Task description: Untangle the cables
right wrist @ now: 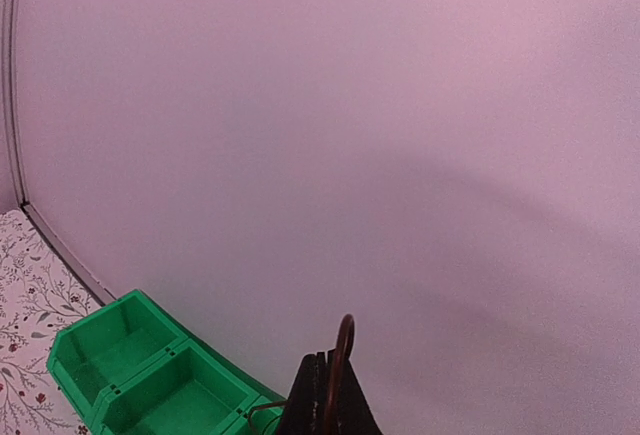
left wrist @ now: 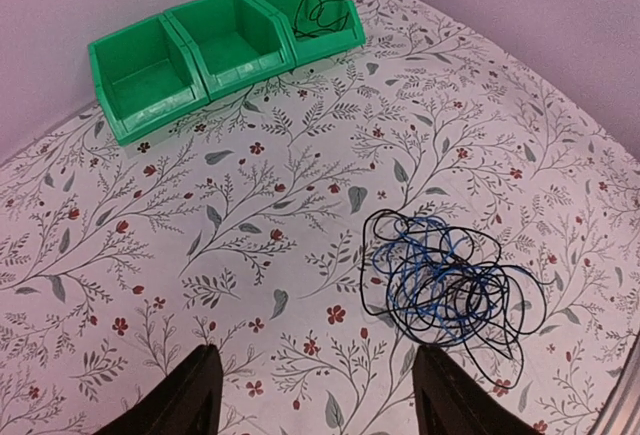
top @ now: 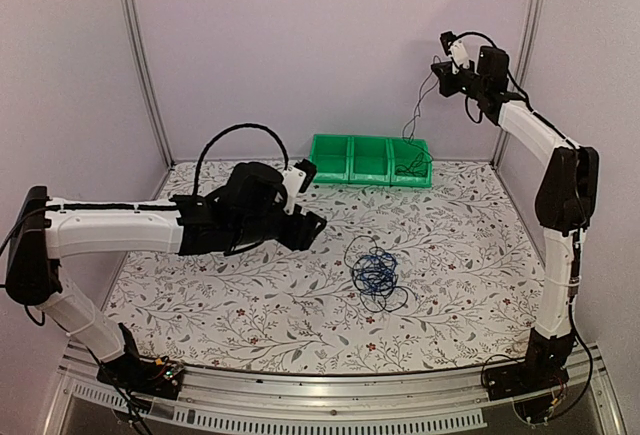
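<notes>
Near edge first: your left gripper (top: 308,227) hovered over the table (top: 470,255), past the front rail (top: 330,380). Its fingers (left wrist: 190,400) were spread wide with nothing between them, and only floral surface showed under the gap. The cable tangle (top: 377,273) lay flat on the table just ahead and to the right of that gripper, apart from it with no contact. Blue loops were bunched in its middle, and thin black loops ran round them and spilled toward the near-right. You had bare patterned surface all round the tangle: a wide strip to the left, a band toward the right edge, and room behind it up to the bins. The three green bins (top: 370,160) sat in a row at the far edge, against the foot of the back wall (top: 330,45). One black cable (top: 412,123) lay well apart from the tangle. Its lower end was coiled in the right-hand bin and the rest rose straight up. Your right gripper (top: 441,73) was raised high near the far-right corner, close to the frame post (top: 530,45). Its fingers were pressed together, pinching that black cable. A small loop stood above the tips in the right wrist view.
</notes>
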### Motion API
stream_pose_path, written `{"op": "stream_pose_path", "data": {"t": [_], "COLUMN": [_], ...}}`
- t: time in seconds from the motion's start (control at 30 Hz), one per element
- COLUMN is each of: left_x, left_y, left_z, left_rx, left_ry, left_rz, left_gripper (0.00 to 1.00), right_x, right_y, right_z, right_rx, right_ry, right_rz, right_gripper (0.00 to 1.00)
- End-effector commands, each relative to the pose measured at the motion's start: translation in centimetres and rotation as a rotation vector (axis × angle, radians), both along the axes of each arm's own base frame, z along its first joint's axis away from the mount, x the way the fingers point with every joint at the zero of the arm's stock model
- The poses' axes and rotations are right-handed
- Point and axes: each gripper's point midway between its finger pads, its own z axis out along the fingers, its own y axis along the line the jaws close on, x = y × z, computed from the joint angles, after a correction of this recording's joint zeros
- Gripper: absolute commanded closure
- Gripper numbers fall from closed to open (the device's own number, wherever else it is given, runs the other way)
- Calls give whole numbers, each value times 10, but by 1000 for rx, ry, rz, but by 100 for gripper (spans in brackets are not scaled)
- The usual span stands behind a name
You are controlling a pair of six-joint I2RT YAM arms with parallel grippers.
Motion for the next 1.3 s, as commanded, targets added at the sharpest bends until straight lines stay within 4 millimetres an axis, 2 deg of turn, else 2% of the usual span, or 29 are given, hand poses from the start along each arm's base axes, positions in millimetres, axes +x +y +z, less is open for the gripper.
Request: {"op": "stream_pose_path", "data": {"t": [0.0,0.17,0.43,0.7,1.27], "left_x": [9,10,12,15,18], "left_y": [-3,-2,-6,-5,-4], "left_z": [10,7,7,5,1], "left_rx": [-21,-19,-12,-14,-6], "left_ry": [-21,-14,-15,-9,6], "left_rz": [-4,-5,-21,-20,-20], "left_gripper": [32,32,32,32,32], "right_x": [-7,-22,-22,-35,-11], "right_y": [1,14,12,10,9], "right_z": [20,49,55,95,46], "right_rx": [19,14,33,57,42], "right_ry": [-34,-113,-125,-227,-132], "right_rz": [14,46,31,29,3], "right_gripper": [100,100,100,100,100]}}
